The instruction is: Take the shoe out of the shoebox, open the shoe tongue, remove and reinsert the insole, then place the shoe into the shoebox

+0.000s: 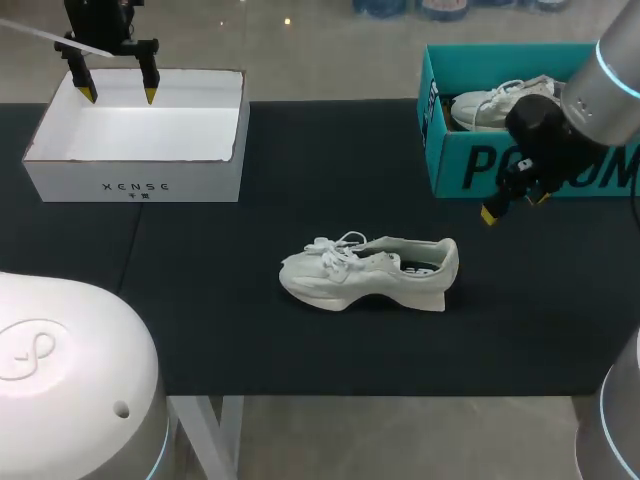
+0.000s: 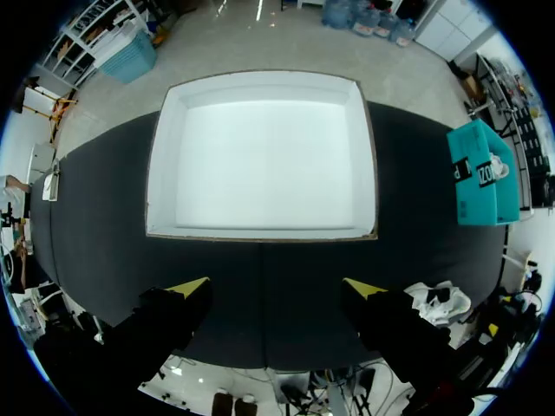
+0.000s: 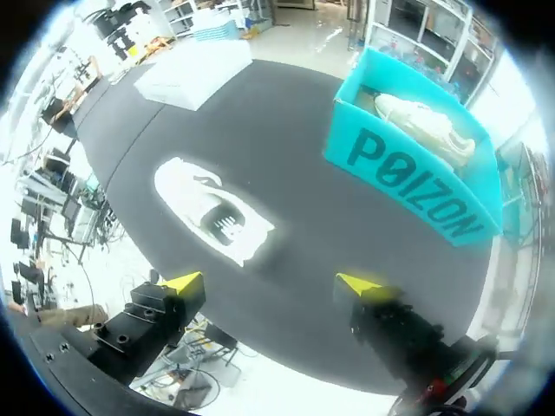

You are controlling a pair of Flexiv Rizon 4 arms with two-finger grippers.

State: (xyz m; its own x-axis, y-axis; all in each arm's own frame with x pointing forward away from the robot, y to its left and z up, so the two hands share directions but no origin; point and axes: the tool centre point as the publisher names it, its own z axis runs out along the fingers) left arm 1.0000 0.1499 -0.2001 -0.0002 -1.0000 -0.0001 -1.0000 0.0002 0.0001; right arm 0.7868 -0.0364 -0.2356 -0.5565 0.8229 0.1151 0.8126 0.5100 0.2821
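Note:
A white sneaker (image 1: pixel 368 271) stands on its sole in the middle of the black mat, toe toward the left; it also shows ahead of the right gripper (image 3: pixel 212 213) and at the edge of the left wrist view (image 2: pixel 438 303). A teal shoebox (image 1: pixel 520 150) at the far right holds a second white shoe (image 1: pixel 495 103) (image 3: pixel 425 126). My right gripper (image 1: pixel 513 206) (image 3: pixel 270 283) hangs open in front of the teal box (image 3: pixel 408 173), above the mat, holding nothing. My left gripper (image 1: pixel 117 94) (image 2: pixel 276 287) is open and empty above the white box.
An empty white open box (image 1: pixel 140 140) (image 2: pixel 262 160) stands at the far left of the mat (image 1: pixel 230 310). The teal box appears off to the side in the left wrist view (image 2: pixel 481 173). The mat's front edge runs near the table's front.

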